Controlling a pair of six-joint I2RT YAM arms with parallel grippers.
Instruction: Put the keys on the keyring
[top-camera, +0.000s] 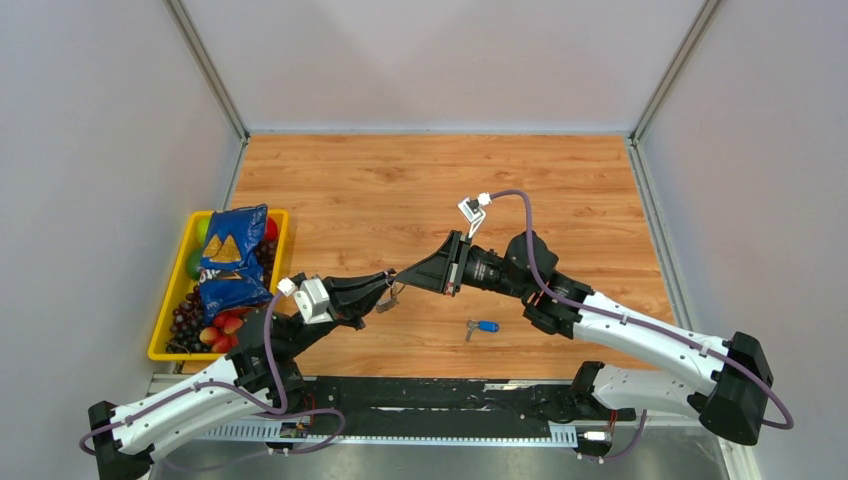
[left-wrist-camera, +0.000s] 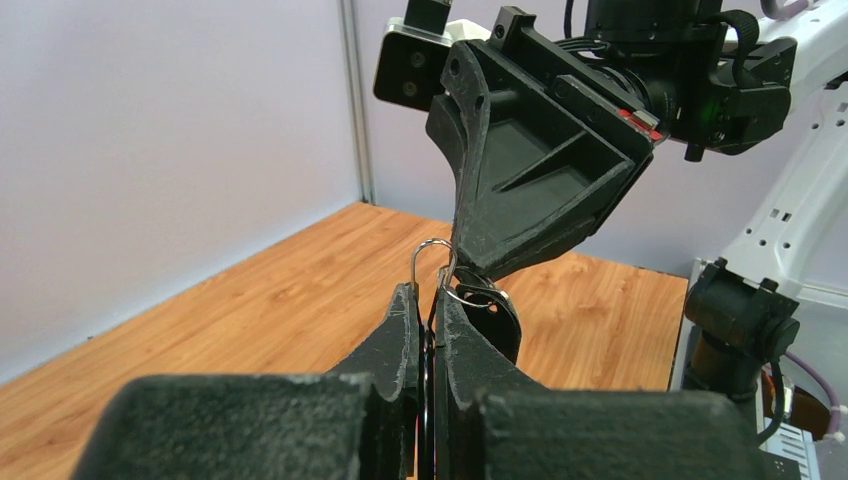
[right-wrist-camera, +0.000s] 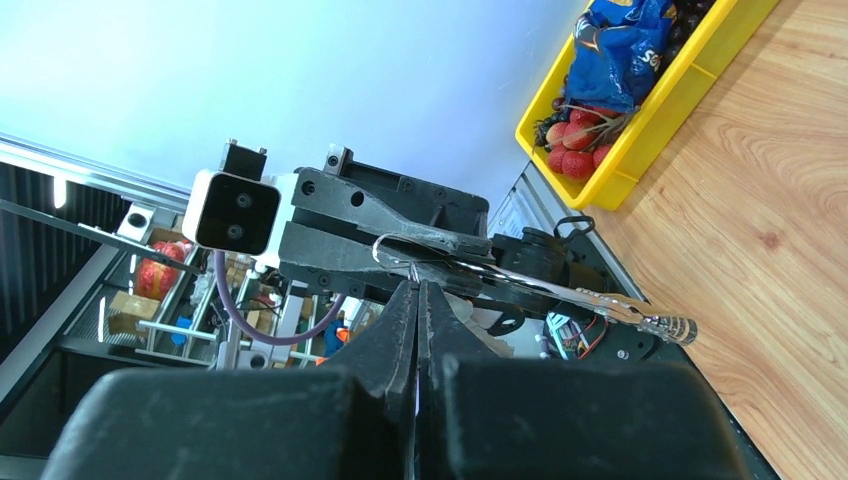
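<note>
My left gripper (top-camera: 386, 289) (left-wrist-camera: 428, 292) is shut on the keyring (left-wrist-camera: 417, 256), a thin silver wire loop that sticks up from its fingertips. A metal charm (left-wrist-camera: 498, 315) hangs on the ring beside the left fingers. My right gripper (top-camera: 403, 276) (right-wrist-camera: 418, 285) is shut, tip to tip with the left one, held above the table. A small silver key tip (right-wrist-camera: 412, 271) pokes out of its fingertips at the ring's wire (right-wrist-camera: 383, 243). A blue-headed key (top-camera: 484, 326) lies on the wood table, right of and nearer than the grippers.
A yellow bin (top-camera: 165, 318) with a blue chip bag (top-camera: 232, 255), grapes and fruit stands at the table's left edge; it also shows in the right wrist view (right-wrist-camera: 690, 90). Grey walls close the back and sides.
</note>
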